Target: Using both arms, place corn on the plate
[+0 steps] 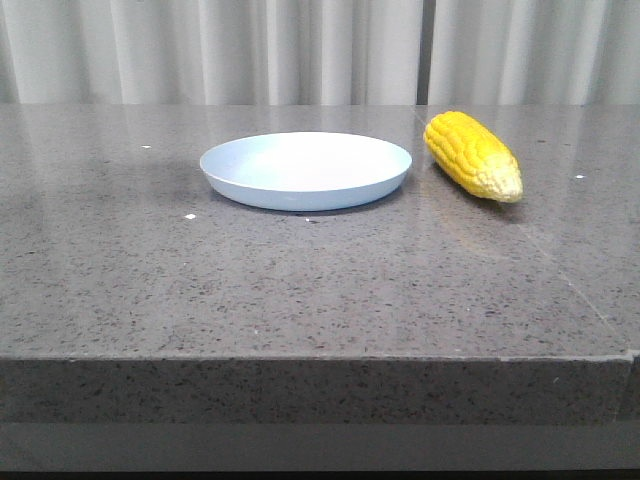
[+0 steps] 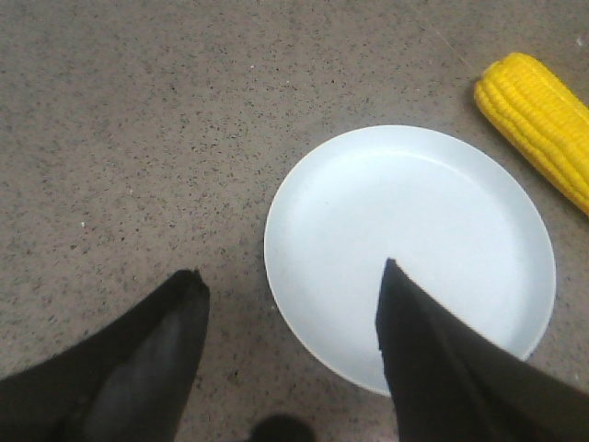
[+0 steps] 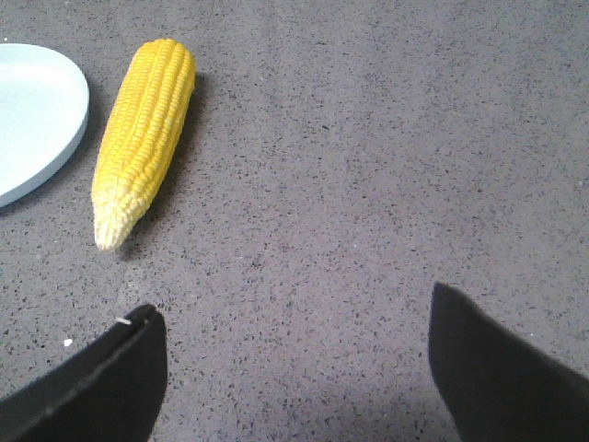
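The yellow corn (image 1: 472,155) lies on the grey table, just right of the pale blue plate (image 1: 305,170), its whitish tip toward the front. The plate is empty. No arm shows in the front view. In the left wrist view my left gripper (image 2: 290,281) is open and empty above the plate's (image 2: 414,249) near rim, with the corn (image 2: 538,124) beyond the plate. In the right wrist view my right gripper (image 3: 294,304) is open and empty over bare table, with the corn (image 3: 143,133) and the plate's edge (image 3: 37,120) farther off to one side.
The speckled grey stone table (image 1: 300,290) has a front edge near the camera. A pale curtain (image 1: 300,50) hangs behind it. A seam line (image 1: 560,265) runs across the tabletop on the right.
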